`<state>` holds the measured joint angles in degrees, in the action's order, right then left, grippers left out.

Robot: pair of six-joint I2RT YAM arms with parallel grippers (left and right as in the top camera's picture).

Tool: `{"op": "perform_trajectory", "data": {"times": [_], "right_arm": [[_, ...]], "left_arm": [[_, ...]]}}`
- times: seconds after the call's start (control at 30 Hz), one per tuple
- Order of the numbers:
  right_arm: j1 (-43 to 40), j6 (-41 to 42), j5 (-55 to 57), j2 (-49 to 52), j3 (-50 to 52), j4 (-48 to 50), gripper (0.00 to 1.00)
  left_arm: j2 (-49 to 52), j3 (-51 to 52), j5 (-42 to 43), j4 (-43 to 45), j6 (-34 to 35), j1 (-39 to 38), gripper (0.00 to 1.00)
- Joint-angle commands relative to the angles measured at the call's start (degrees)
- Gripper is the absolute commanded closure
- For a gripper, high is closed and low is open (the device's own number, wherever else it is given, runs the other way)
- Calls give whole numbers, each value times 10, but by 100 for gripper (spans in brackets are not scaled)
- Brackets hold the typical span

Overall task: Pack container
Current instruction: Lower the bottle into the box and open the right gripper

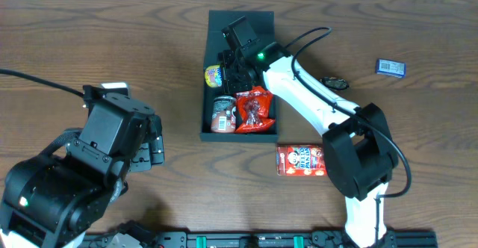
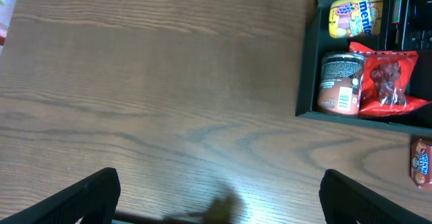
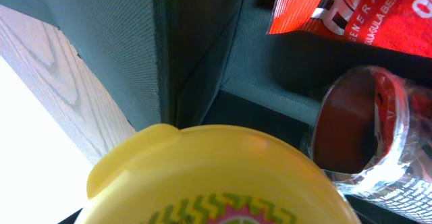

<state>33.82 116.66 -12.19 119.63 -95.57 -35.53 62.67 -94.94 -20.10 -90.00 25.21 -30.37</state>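
Note:
The dark teal container (image 1: 239,137) lies open at the middle of the table; its wall also shows in the left wrist view (image 2: 307,62) and the right wrist view (image 3: 121,48). Inside it are a brown can (image 1: 222,113) and a red snack bag (image 1: 255,110). My right gripper (image 1: 237,65) holds a yellow Mentos tub over the container. The tub (image 3: 216,177) fills the jaw space in the right wrist view and hides the fingers. My left gripper (image 2: 219,183) is open and empty over bare wood, left of the container.
A small red snack carton (image 1: 302,160) lies on the table just below and right of the container. A blue packet (image 1: 390,67) lies at the far right. A small dark object (image 1: 335,83) sits beside the right arm.

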Motion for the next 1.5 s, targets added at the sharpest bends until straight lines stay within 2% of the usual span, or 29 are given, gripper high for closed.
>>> {"op": "perform_trajectory", "data": {"times": [0.0,0.53,0.8,0.83,0.87,0.9,0.97,1.17,1.47], "right_arm": [[13,7,-3,1,-11,-1,98],[18,7,15,1,-11,-28,97],[18,7,15,1,-11,-26,88],[18,7,15,1,-11,-26,86],[19,7,15,1,-11,-26,78],[19,7,15,1,-11,-26,70],[19,7,15,1,-11,-26,46],[19,7,17,1,-11,-26,1],[19,7,14,1,-11,10,1]], "left_arm": [[-1,4,-8,-2,-8,4,5],[-1,4,-8,-11,-8,4,5],[-1,4,5,-11,-8,4,5],[-1,4,5,-12,-8,4,5],[-1,4,5,-12,-8,4,5],[-1,4,5,-12,-8,4,5],[-1,4,5,-13,-8,4,5],[-1,4,4,-12,-8,4,5],[-1,4,4,-12,-8,4,5]]}}
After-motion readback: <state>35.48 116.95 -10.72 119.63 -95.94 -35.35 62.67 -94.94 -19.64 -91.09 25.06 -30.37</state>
